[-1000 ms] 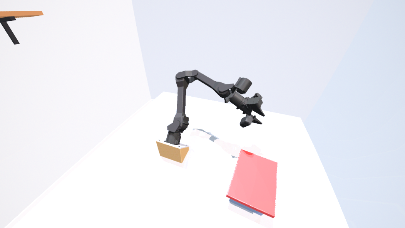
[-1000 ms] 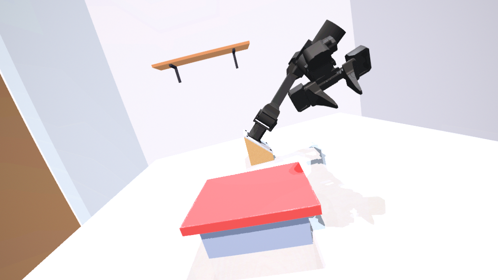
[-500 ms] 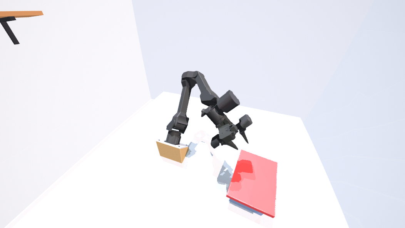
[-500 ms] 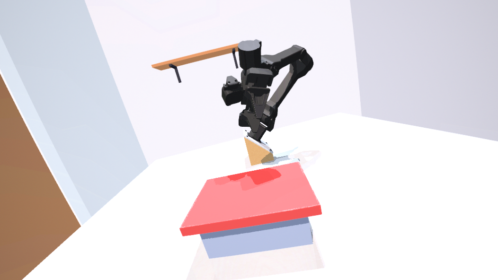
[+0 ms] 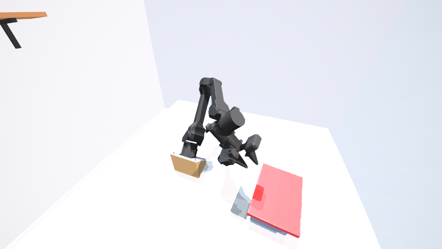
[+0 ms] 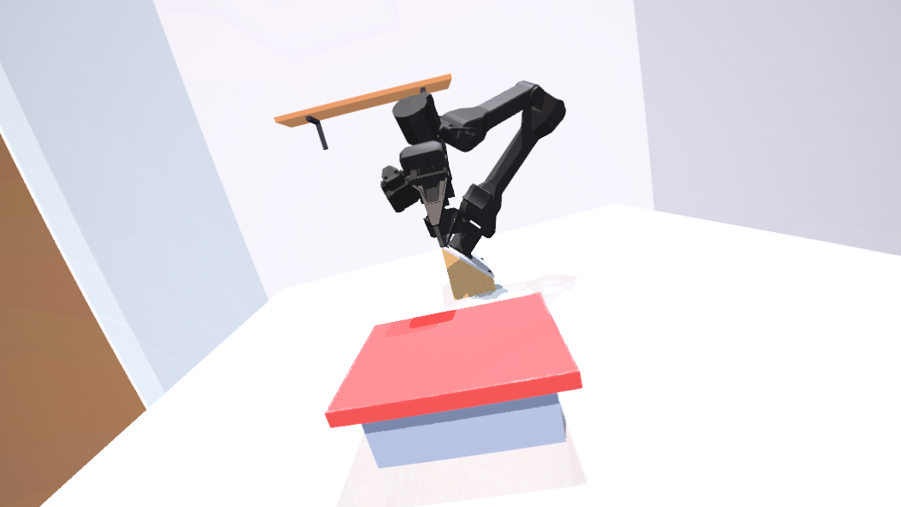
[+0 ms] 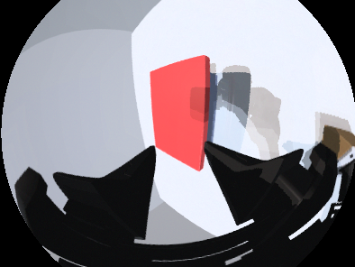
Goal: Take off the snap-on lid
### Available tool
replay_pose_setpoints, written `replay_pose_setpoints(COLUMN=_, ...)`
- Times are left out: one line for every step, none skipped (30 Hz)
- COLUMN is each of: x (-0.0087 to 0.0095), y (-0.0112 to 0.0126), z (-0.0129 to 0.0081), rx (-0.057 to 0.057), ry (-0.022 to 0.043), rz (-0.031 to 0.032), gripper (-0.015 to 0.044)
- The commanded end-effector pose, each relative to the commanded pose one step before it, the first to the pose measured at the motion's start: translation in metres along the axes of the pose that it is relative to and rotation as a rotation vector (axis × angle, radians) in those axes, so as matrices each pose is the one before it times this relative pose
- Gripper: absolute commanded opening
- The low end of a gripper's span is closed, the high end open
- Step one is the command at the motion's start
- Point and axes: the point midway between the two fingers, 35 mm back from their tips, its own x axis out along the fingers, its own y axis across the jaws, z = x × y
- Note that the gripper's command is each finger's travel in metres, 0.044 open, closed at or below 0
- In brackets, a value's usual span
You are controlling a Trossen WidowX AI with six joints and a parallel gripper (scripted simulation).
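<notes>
The red snap-on lid (image 5: 278,198) (image 6: 460,353) (image 7: 180,112) sits flat on the pale blue storage box (image 5: 265,226) (image 6: 466,435), overhanging it all round. The box stands on the white table (image 5: 123,201) at the front right. My gripper (image 5: 251,165) (image 6: 440,242) (image 7: 180,147) is open and empty. It hangs tilted downwards just beyond the lid's long edge nearest the arm's base, a little above it and apart from it. In the wrist view the lid shows between and beyond the two dark fingers. A darker patch on the lid near that edge is the gripper's shadow.
The arm stands on a tan wooden base block (image 5: 187,165) (image 6: 466,280) behind the box. An orange wall shelf (image 5: 21,14) (image 6: 365,100) hangs high on the wall. A brown panel (image 6: 50,353) stands beside the table's edge.
</notes>
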Motion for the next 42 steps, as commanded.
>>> replay_pose_setpoints(x=0.00523, y=-0.00727, z=0.00105, rx=0.0166, ry=0.00613, rz=-0.00368, gripper=0.0235)
replay_pose_setpoints(x=0.00665, y=-0.00628, z=0.00081, rx=-0.0004, ry=-0.00082, rz=-0.00111, gripper=0.0235)
replay_pose_setpoints(x=0.00817, y=-0.00853, z=0.00049, rx=-0.0002, ry=-0.00044, rz=-0.00067, gripper=0.0235)
replay_pose_setpoints(x=0.00759, y=-0.00895, z=-0.00015, rx=0.0001, ry=0.00034, rz=0.00021, gripper=0.0235)
replay_pose_setpoints(x=0.00664, y=-0.00897, z=-0.00076, rx=0.0005, ry=0.00117, rz=0.00102, gripper=0.0235)
replay_pose_setpoints(x=0.00447, y=-0.00690, z=-0.00096, rx=0.0007, ry=0.00146, rz=0.00127, gripper=0.0235)
replay_pose_setpoints(x=0.00245, y=-0.00418, z=-0.00073, rx=0.0005, ry=0.00113, rz=0.00096, gripper=0.0235)
replay_pose_setpoints(x=0.00077, y=-0.00140, z=-0.00027, rx=0.0002, ry=0.00042, rz=0.00035, gripper=0.0235)
replay_pose_setpoints(x=0.00000, y=0.00000, z=0.00000, rx=0.0000, ry=0.00000, rz=0.00000, gripper=0.0235)
replay_pose_setpoints(x=0.00000, y=0.00000, z=0.00000, rx=0.0000, ry=0.00000, rz=0.00000, gripper=0.0235)
replay_pose_setpoints(x=0.00000, y=0.00000, z=0.00000, rx=0.0000, ry=0.00000, rz=0.00000, gripper=0.0235)
replay_pose_setpoints(x=0.00000, y=0.00000, z=0.00000, rx=0.0000, ry=0.00000, rz=0.00000, gripper=0.0235)
replay_pose_setpoints(x=0.00025, y=0.00004, z=0.00003, rx=0.0000, ry=-0.00007, rz=-0.00009, gripper=0.0235)
replay_pose_setpoints(x=0.00051, y=0.00008, z=0.00005, rx=-0.0001, ry=-0.00012, rz=-0.00022, gripper=0.0235)
replay_pose_setpoints(x=0.00076, y=0.00011, z=0.00008, rx=-0.0001, ry=-0.00021, rz=-0.00026, gripper=0.0235)
replay_pose_setpoints(x=0.00099, y=0.00014, z=0.00011, rx=-0.0001, ry=-0.00026, rz=-0.00032, gripper=0.0235)
replay_pose_setpoints(x=0.00122, y=0.00017, z=0.00013, rx=-0.0002, ry=-0.00031, rz=-0.00038, gripper=0.0235)
replay_pose_setpoints(x=0.00143, y=0.00020, z=0.00014, rx=-0.0002, ry=-0.00035, rz=-0.00042, gripper=0.0235)
replay_pose_setpoints(x=0.00154, y=0.00020, z=0.00014, rx=-0.0002, ry=-0.00035, rz=-0.00042, gripper=0.0235)
replay_pose_setpoints(x=0.00156, y=0.00019, z=0.00013, rx=-0.0002, ry=-0.00033, rz=-0.00039, gripper=0.0235)
replay_pose_setpoints(x=0.00158, y=0.00015, z=0.00012, rx=-0.0003, ry=-0.00028, rz=-0.00046, gripper=0.0235)
replay_pose_setpoints(x=0.00158, y=0.00017, z=0.00011, rx=-0.0003, ry=-0.00030, rz=-0.00036, gripper=0.0235)
replay_pose_setpoints(x=0.00157, y=0.00016, z=0.00010, rx=-0.0001, ry=-0.00027, rz=-0.00030, gripper=0.0235)
replay_pose_setpoints(x=0.00158, y=0.00015, z=0.00009, rx=-0.0002, ry=-0.00025, rz=-0.00028, gripper=0.0235)
replay_pose_setpoints(x=0.00158, y=0.00014, z=0.00008, rx=-0.0001, ry=-0.00022, rz=-0.00024, gripper=0.0235)
replay_pose_setpoints(x=0.00159, y=0.00013, z=0.00007, rx=-0.0001, ry=-0.00020, rz=-0.00021, gripper=0.0235)
replay_pose_setpoints(x=0.00159, y=0.00012, z=0.00006, rx=-0.0001, ry=-0.00018, rz=-0.00018, gripper=0.0235)
replay_pose_setpoints(x=0.00159, y=0.00011, z=0.00005, rx=-0.0001, ry=-0.00015, rz=-0.00016, gripper=0.0235)
replay_pose_setpoints(x=0.00160, y=0.00010, z=0.00004, rx=-0.0001, ry=-0.00013, rz=-0.00013, gripper=0.0235)
replay_pose_setpoints(x=0.00160, y=0.00009, z=0.00003, rx=-0.0001, ry=-0.00011, rz=-0.00010, gripper=0.0235)
replay_pose_setpoints(x=0.00160, y=0.00008, z=0.00002, rx=-0.0001, ry=-0.00008, rz=-0.00007, gripper=0.0235)
replay_pose_setpoints(x=0.00161, y=0.00007, z=0.00001, rx=-0.0001, ry=-0.00006, rz=-0.00005, gripper=0.0235)
replay_pose_setpoints(x=0.00161, y=0.00006, z=0.00000, rx=0.0000, ry=-0.00003, rz=-0.00002, gripper=0.0235)
replay_pose_setpoints(x=0.00162, y=0.00002, z=-0.00003, rx=-0.0006, ry=-0.00008, rz=-0.00019, gripper=0.0235)
replay_pose_setpoints(x=0.00161, y=0.00000, z=-0.00004, rx=-0.0005, ry=-0.00017, rz=-0.00015, gripper=0.0235)
replay_pose_setpoints(x=0.00161, y=0.00002, z=-0.00002, rx=0.0000, ry=0.00005, rz=0.00008, gripper=0.0235)
replay_pose_setpoints(x=0.00162, y=0.00001, z=-0.00003, rx=0.0000, ry=0.00008, rz=0.00010, gripper=0.0235)
replay_pose_setpoints(x=0.00162, y=0.00000, z=-0.00004, rx=0.0001, ry=0.00010, rz=0.00013, gripper=0.0235)
replay_pose_setpoints(x=0.00165, y=-0.00006, z=0.00004, rx=-0.0010, ry=-0.00057, rz=0.00017, gripper=0.0235)
replay_pose_setpoints(x=0.00162, y=-0.00002, z=-0.00007, rx=0.0001, ry=0.00019, rz=0.00018, gripper=0.0235)
replay_pose_setpoints(x=0.00162, y=-0.00004, z=-0.00008, rx=0.0002, ry=0.00022, rz=0.00020, gripper=0.0235)
replay_pose_setpoints(x=0.00162, y=-0.00005, z=-0.00008, rx=0.0002, ry=0.00025, rz=0.00023, gripper=0.0235)
